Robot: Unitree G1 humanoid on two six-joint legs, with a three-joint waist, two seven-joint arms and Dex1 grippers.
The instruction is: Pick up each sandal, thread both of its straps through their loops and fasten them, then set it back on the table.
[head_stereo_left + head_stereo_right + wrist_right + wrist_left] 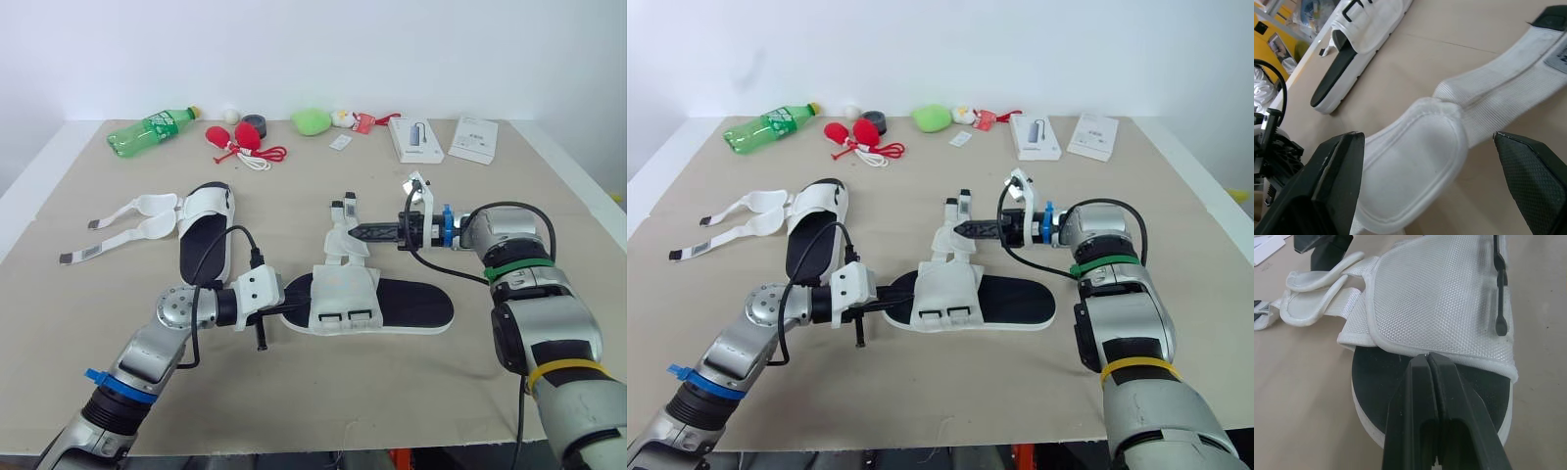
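Two sandals; left gripper pressed together, right gripper open around strap.

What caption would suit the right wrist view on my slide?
White padded sandal strap framed by the open right gripper.

Looks like a robotics lab test station: beige-topped desk against bare white wall; mismatched props along the back, including green plastic bottle, dark tape roll, flat white box.
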